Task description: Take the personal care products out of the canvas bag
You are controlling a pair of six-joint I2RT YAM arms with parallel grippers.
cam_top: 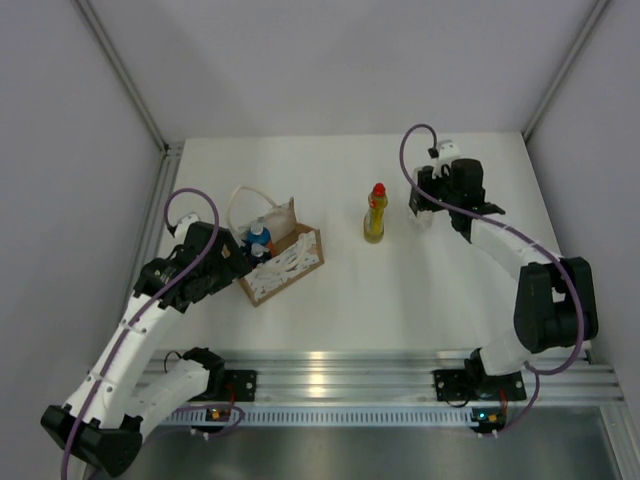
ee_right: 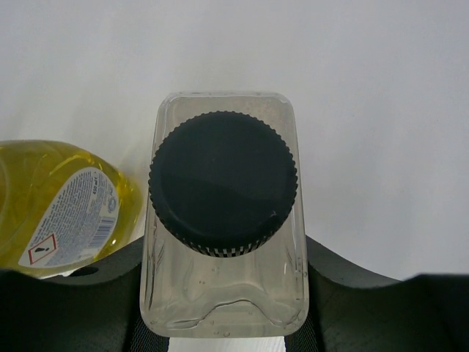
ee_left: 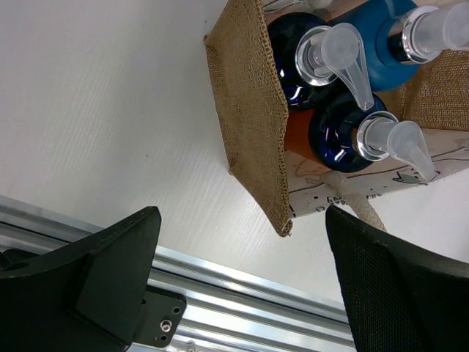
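**Q:** How many were in the canvas bag (cam_top: 283,262)?

**A:** I counted three pump bottles (ee_left: 341,136), bodies mostly hidden. One yellow bottle (cam_top: 375,215) stood on the surface (cam_top: 400,300). Right gripper (ee_right: 223,275) was clamped on one square bottle (ee_right: 223,183) beside it. Left gripper (ee_left: 242,220) hung released near the bag.

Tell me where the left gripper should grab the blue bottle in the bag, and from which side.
Grip the blue bottle at the silver collar under its pump head, coming straight down through the open top of the canvas bag. Burlap walls and the two dark bottles crowd its body, so probably only the neck is reachable. The left gripper is open.
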